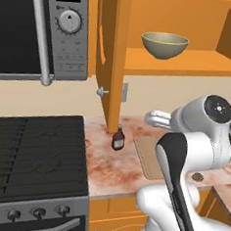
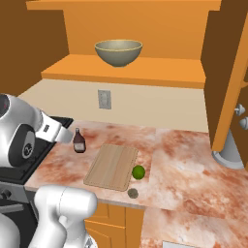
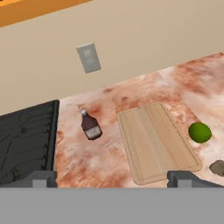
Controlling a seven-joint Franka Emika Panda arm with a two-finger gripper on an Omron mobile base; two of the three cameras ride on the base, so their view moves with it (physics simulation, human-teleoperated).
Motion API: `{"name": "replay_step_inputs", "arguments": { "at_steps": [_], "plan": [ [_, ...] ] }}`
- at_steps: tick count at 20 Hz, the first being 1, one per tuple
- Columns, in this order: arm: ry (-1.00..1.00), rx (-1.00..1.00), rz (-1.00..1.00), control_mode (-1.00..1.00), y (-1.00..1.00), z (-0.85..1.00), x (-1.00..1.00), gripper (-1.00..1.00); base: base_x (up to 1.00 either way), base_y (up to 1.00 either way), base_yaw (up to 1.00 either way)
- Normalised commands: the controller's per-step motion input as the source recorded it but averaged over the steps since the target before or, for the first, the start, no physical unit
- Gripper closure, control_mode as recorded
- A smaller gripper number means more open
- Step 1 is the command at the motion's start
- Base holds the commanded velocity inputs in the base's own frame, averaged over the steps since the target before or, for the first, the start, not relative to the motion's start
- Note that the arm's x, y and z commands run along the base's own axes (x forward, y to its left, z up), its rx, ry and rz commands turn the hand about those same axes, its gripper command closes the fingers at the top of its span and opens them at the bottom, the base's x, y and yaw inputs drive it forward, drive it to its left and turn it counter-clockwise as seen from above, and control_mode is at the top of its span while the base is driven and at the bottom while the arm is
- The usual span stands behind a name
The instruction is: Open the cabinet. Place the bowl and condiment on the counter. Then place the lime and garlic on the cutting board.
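The cabinet stands open, its door [image 1: 112,53] swung out with the silver knob [image 1: 102,92] facing the stove. On its lower shelf sits the olive-beige bowl [image 1: 164,45] [image 2: 118,52]. The dark condiment bottle [image 1: 118,139] [image 2: 79,141] [image 3: 90,125] stands upright on the marbled counter [image 2: 193,164], left of the bare cutting board [image 2: 112,167] [image 3: 153,140]. The lime [image 2: 138,172] [image 3: 200,132] rests on the counter just off the board's right edge. The garlic [image 2: 132,193] [image 3: 218,167] lies near the counter's front edge. My gripper [image 3: 111,179] hovers open above the counter, holding nothing.
A black stove [image 1: 36,150] [image 3: 26,140] borders the counter on the left, with a microwave [image 1: 26,27] above it. A wall outlet [image 2: 104,99] [image 3: 89,57] is behind the bottle. The right cabinet door [image 2: 227,82] juts out over a grey object [image 2: 227,155].
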Motion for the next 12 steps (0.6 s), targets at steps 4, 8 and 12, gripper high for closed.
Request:
{"name": "replay_step_inputs", "arguments": {
  "at_steps": [4, 8, 12],
  "plan": [
    [0.00, 0.05, -0.19, -1.00, -0.33, 0.24, -0.26, -1.00, 0.00, 0.00, 0.00],
    [0.00, 0.07, -0.13, -1.00, -0.42, 0.36, -0.16, -1.00, 0.00, 0.00, 0.00],
    [0.00, 0.11, -0.10, -1.00, -0.56, 0.38, -0.19, -1.00, 0.00, 0.00, 0.00]
  ]
}}
